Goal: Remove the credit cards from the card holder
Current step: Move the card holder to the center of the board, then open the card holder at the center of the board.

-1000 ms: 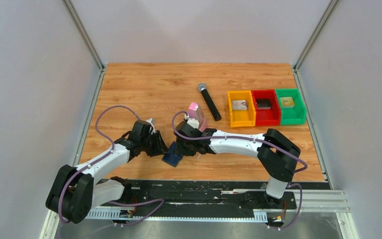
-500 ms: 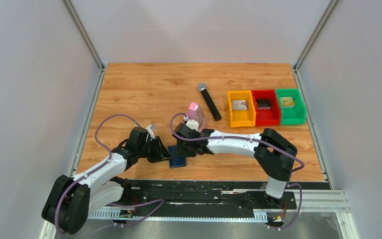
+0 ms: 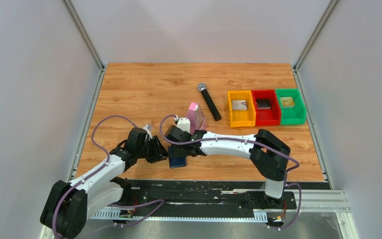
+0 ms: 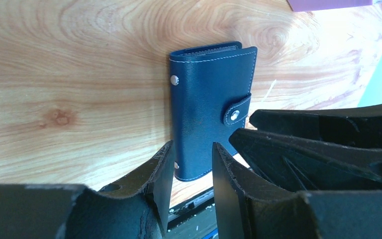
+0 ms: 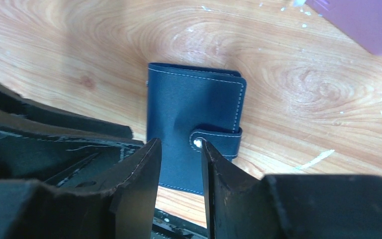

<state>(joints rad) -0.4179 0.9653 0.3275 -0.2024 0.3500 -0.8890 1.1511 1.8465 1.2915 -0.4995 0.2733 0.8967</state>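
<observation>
The card holder [image 3: 178, 162] is a navy wallet lying flat near the table's front edge, folded shut with its snap tab fastened. The credit cards are hidden inside it. My left gripper [image 3: 165, 155] reaches in from the left. In the left wrist view it [image 4: 191, 148] stands partly open over the near end of the card holder [image 4: 209, 94], gripping nothing. My right gripper [image 3: 180, 151] comes from the right. In the right wrist view it [image 5: 180, 144] is also partly open above the card holder [image 5: 189, 109], one fingertip [image 5: 205, 147] next to the snap.
A pink metronome [image 3: 195, 117] stands just behind the right wrist. A black microphone [image 3: 209, 101] lies further back. Orange [image 3: 241, 117], red [image 3: 265, 115] and green [image 3: 291, 114] bins sit at the right, each with a small item. The table's front edge is right below the wallet.
A second ago the card holder sat tilted between the two grippers; it now lies flat. The right wrist has shifted left and the left arm has drawn slightly back.
</observation>
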